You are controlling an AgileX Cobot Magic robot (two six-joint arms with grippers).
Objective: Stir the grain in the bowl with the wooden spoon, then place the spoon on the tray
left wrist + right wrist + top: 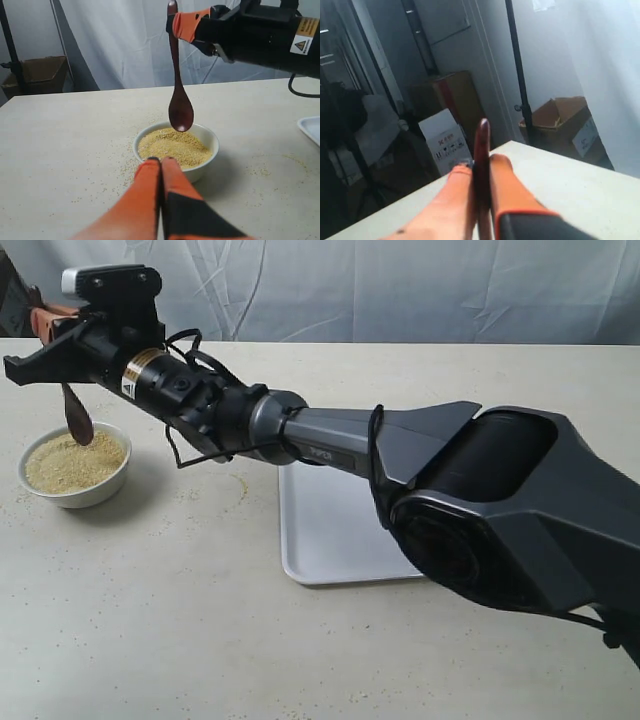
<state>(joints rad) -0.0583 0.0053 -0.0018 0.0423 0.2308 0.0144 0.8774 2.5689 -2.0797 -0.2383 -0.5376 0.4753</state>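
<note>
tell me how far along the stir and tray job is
Done: possibly some stirring, since stray grains lie around the bowl. In hand: the right hand holds the spoon upright over the grain. Left: laying the spoon on the tray.

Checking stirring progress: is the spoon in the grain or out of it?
Out, it seems: the spoon hangs upright from the right gripper, tip just above the grain.

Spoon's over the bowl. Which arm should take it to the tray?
Right. The right hand grips the wooden spoon by the handle above the bowl, and the tray lies under that arm. The left hand is shut and empty.
</note>
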